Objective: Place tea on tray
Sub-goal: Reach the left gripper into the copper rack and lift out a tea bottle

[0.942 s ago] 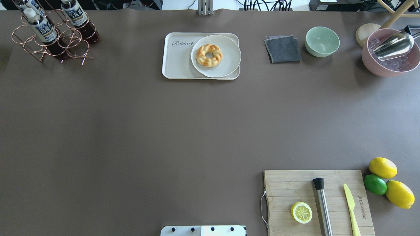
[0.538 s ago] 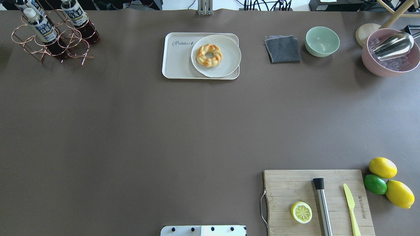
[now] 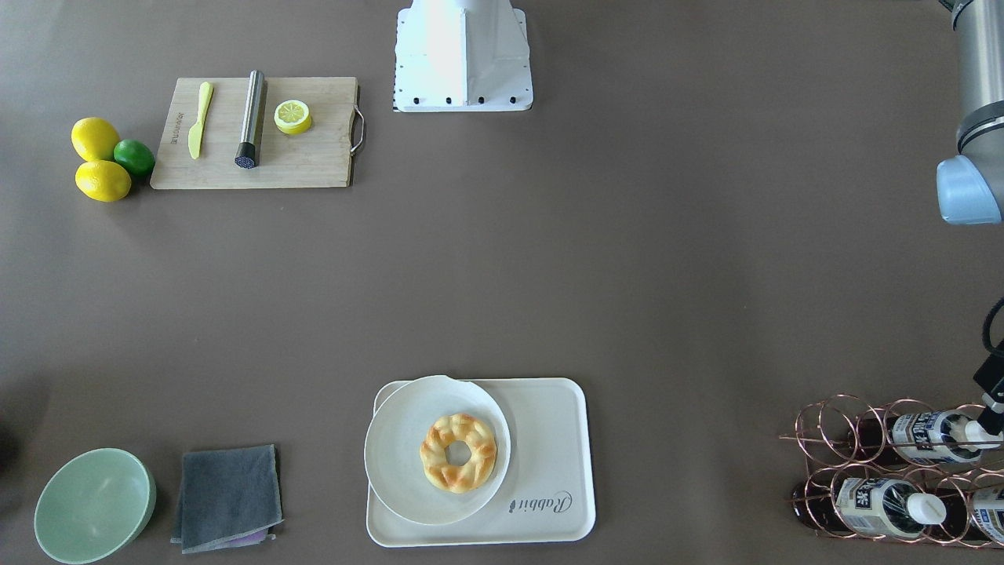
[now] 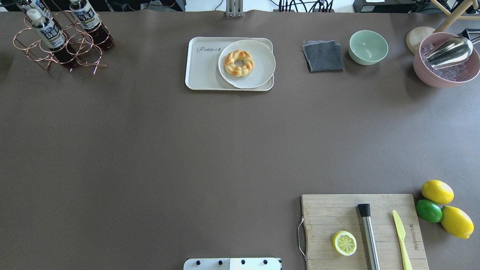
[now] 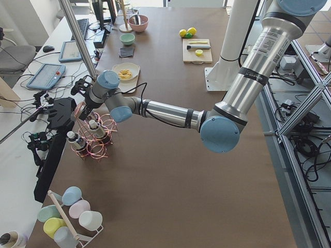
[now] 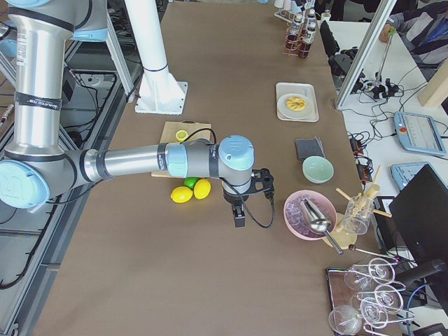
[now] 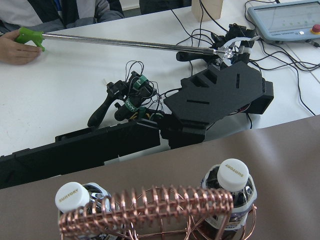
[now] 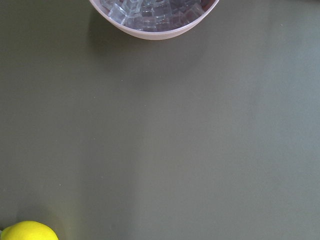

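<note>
Three tea bottles stand tilted in a copper wire rack (image 4: 80,56) at the far left corner: one (image 4: 48,33), a second (image 4: 88,19) and a third (image 4: 37,5). The left wrist view looks down on two white caps (image 7: 233,175). The cream tray (image 4: 202,71) with "Rabbit" lettering lies at the far middle and shows in the front view (image 3: 549,439). My left gripper (image 5: 84,108) hovers just over the rack; I cannot tell if it is open. My right gripper (image 6: 239,218) hangs beside the pink bowl, near the lemons; I cannot tell its state.
A round white plate (image 4: 260,73) with a braided doughnut (image 4: 239,63) covers the tray's right half. A grey cloth (image 4: 323,56), a green bowl (image 4: 368,47) and a pink ice bowl (image 4: 431,77) stand far right. A cutting board (image 4: 326,213) and lemons (image 4: 437,191) lie near right.
</note>
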Motion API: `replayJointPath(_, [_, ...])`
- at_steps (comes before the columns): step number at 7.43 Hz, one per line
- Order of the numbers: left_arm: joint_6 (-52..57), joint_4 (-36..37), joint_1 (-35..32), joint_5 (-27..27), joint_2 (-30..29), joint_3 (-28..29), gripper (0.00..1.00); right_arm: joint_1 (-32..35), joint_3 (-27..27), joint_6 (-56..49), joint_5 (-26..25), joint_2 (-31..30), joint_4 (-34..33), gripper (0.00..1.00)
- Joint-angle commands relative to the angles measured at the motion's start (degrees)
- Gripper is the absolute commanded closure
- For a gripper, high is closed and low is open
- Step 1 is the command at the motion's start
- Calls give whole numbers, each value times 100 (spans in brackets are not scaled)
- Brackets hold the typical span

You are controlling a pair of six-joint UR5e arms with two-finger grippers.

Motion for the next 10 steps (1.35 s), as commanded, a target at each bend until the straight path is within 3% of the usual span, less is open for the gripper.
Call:
replayJointPath(1, [-455, -484, 269, 258, 123, 173, 5, 0, -8, 0, -2, 3, 5, 0])
replayJointPath(5, [-437, -484, 270, 276, 149, 384, 12, 0, 1, 44, 7, -14, 5, 0])
replayJointPath(8, [-464, -493, 278, 276, 193, 429, 32, 9, 27, 44, 34, -102, 14, 0])
replayJointPath(10, [-455, -484, 279, 285, 193, 429, 38, 9, 27, 44, 34, -120, 14, 0])
